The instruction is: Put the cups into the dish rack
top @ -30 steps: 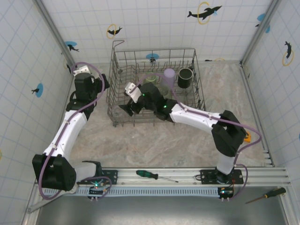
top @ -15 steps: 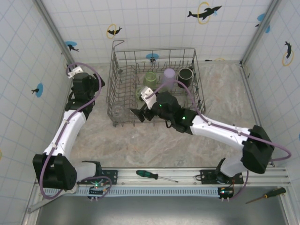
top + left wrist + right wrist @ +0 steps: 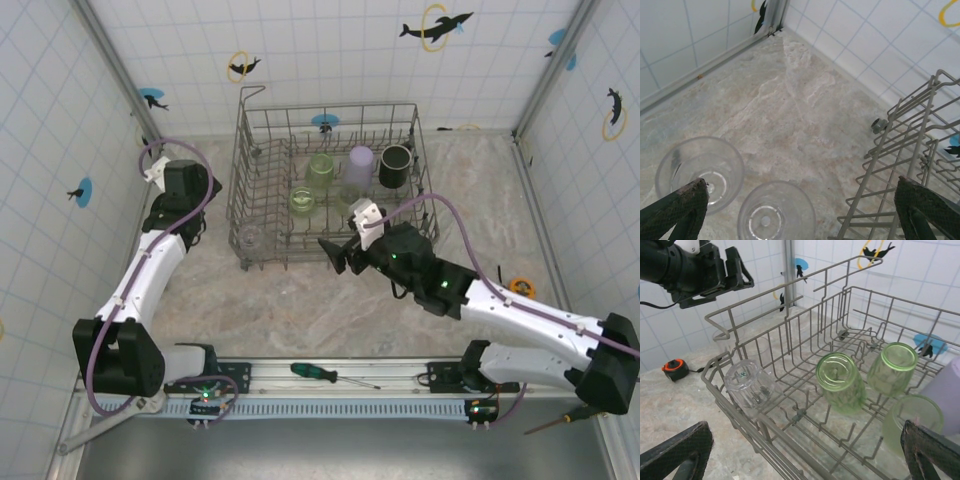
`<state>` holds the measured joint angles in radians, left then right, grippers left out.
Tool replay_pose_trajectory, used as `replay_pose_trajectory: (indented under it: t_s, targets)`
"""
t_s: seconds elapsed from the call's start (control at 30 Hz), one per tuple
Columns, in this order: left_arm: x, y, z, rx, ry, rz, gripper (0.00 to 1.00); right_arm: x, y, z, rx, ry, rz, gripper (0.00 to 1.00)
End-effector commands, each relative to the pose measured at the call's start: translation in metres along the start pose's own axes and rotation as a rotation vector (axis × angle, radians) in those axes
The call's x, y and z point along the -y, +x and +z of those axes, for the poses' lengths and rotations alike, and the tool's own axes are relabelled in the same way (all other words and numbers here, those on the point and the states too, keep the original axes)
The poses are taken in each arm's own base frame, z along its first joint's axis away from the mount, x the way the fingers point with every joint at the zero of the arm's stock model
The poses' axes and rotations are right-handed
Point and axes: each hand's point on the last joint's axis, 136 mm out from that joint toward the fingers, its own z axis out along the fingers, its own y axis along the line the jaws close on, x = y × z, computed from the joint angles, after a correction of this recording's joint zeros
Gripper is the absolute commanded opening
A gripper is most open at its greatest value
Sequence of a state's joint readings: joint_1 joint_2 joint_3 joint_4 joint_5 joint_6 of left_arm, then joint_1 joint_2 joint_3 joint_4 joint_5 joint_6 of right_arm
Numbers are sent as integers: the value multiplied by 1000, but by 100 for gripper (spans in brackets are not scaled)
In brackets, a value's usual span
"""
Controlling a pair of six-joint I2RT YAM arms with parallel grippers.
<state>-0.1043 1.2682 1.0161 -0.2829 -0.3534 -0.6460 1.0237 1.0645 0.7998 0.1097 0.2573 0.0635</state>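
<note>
The grey wire dish rack stands at the back centre. In it I see green tumblers, a lilac tumbler, a black mug and a clear tumbler in the near-left corner. My right gripper is open and empty at the rack's near rim, looking over the clear tumbler and green ones. My left gripper is open over two clear tumblers on the table left of the rack.
An orange tape measure lies on the table to the right of the rack. A green-handled screwdriver rests on the front rail and another at the far right. Tiled walls close in the left, back and right.
My right gripper has pulled back out of the rack, toward the near right, and a green tumbler it had covered now shows in the rack. The left arm shifted slightly.
</note>
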Motion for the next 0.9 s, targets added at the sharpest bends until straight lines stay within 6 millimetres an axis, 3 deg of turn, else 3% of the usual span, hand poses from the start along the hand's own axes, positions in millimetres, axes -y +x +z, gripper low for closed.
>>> replay_pose_trajectory:
  t_s: [0.0,0.47,0.63,0.87]
  targets:
    - [-12,4,0,-22,-63,-28,98,10,7,-10,-4,45,17,100]
    - [-26,41,5,-172,-59,-49,98,27,28,-33,-30,99,83,100]
    - [-41,65,17,-258,-65,-82,98,29,30,-38,-25,105,131,100]
    - [-38,78,32,-308,-43,-86,97,34,31,-45,-14,125,179,100]
